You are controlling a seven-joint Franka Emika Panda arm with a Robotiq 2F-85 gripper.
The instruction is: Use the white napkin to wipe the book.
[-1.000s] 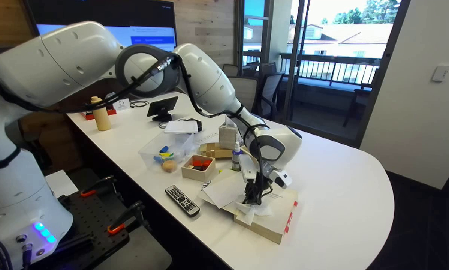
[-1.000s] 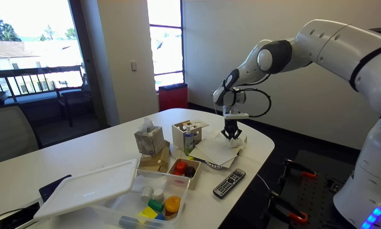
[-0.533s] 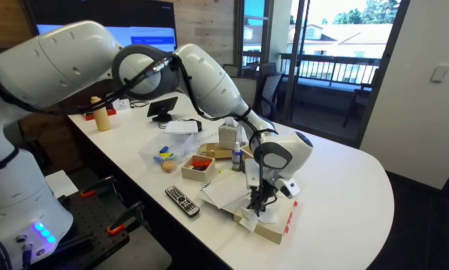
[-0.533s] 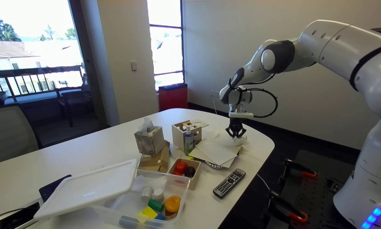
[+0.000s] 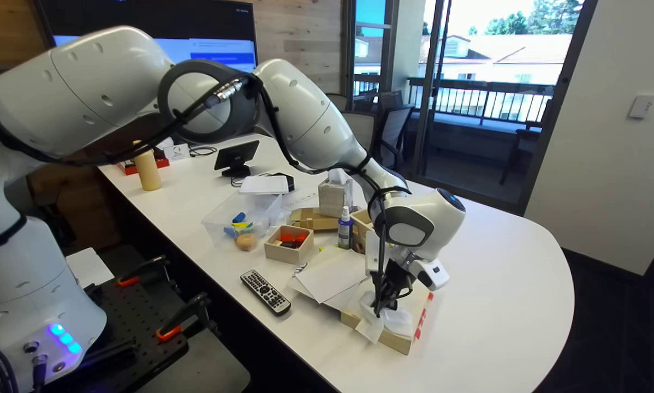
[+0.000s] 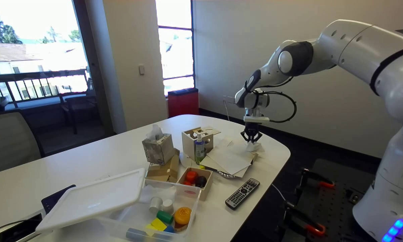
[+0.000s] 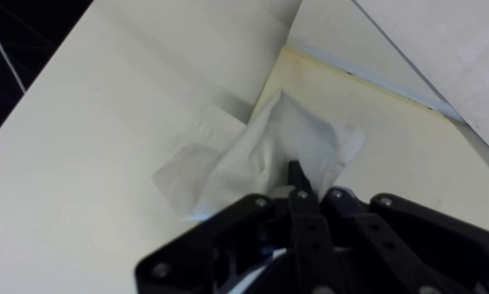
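Note:
The book (image 5: 399, 342) lies flat on the table, cream-white with a red-pink strip on one edge. Loose papers cover part of it. My gripper (image 5: 382, 310) points down over its cover, the jaws shut on the crumpled white napkin (image 6: 254, 147). In the wrist view the napkin (image 7: 265, 151) spreads from the fingertips across the edge of the book (image 7: 395, 151), and part of it reaches out over the table. In an exterior view one flap hangs past the book's side. How firmly the napkin presses on the cover cannot be told.
Loose papers (image 5: 332, 275) overlap the book. A black remote (image 5: 265, 292) lies nearby on the table. Close by stand a small wooden box (image 5: 283, 252) with red items, a spray bottle (image 5: 344, 229), a tissue box (image 6: 158, 148) and a clear plastic bin (image 6: 191, 205).
My gripper has carried the napkin to the right in both exterior views, along the book toward its red-strip edge. More of the napkin now hangs over the book's side. The book has stayed put.

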